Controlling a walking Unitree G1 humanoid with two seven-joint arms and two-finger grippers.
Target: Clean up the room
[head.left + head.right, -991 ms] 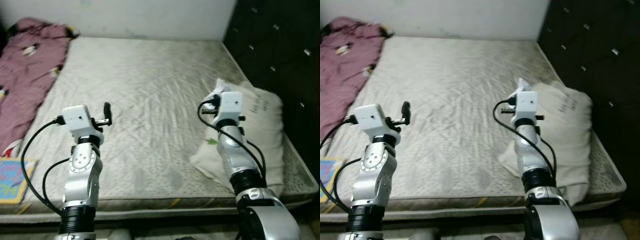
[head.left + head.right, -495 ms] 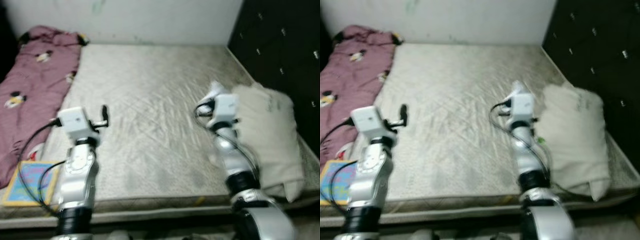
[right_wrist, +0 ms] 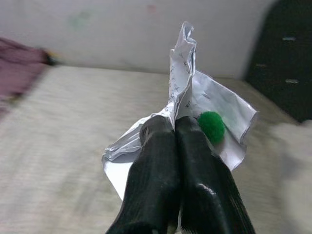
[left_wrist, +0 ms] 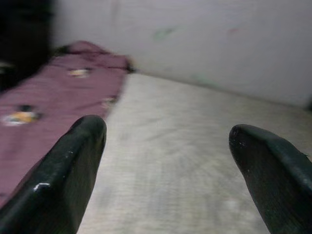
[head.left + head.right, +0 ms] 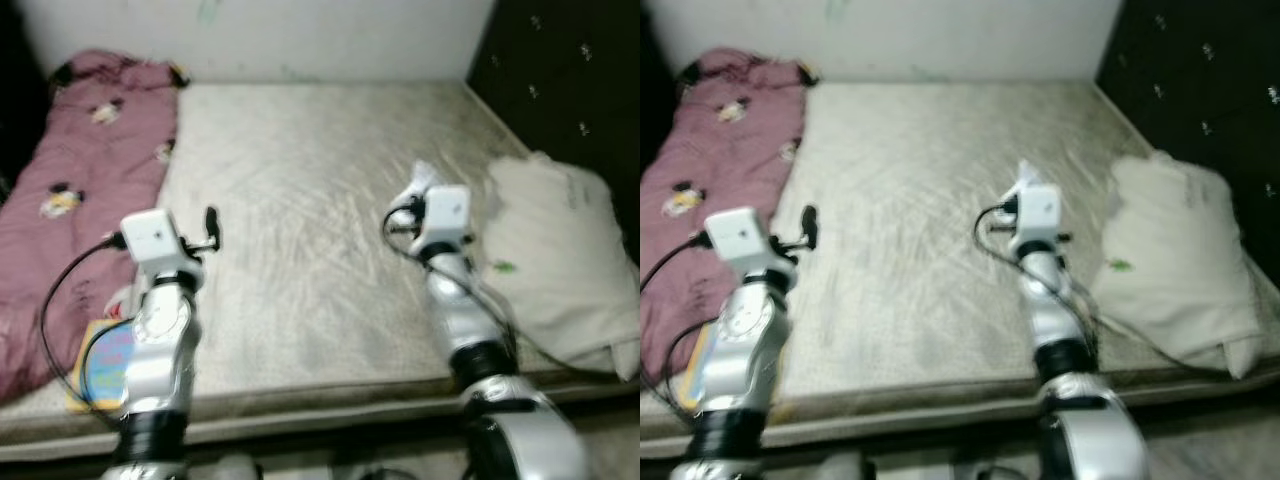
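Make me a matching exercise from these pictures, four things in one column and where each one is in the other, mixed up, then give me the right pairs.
Things
1. crumpled paper
2. pillow
3. maroon blanket
4. colourful book

Places
A. along the bed's left side, running up to the wall
B. at the near left corner of the mattress, partly behind the left arm
C. pinched between the fingers of the right gripper
D. on the bed's right side, by the dark headboard

Pairs: 1-C, 2-D, 3-A, 4-B
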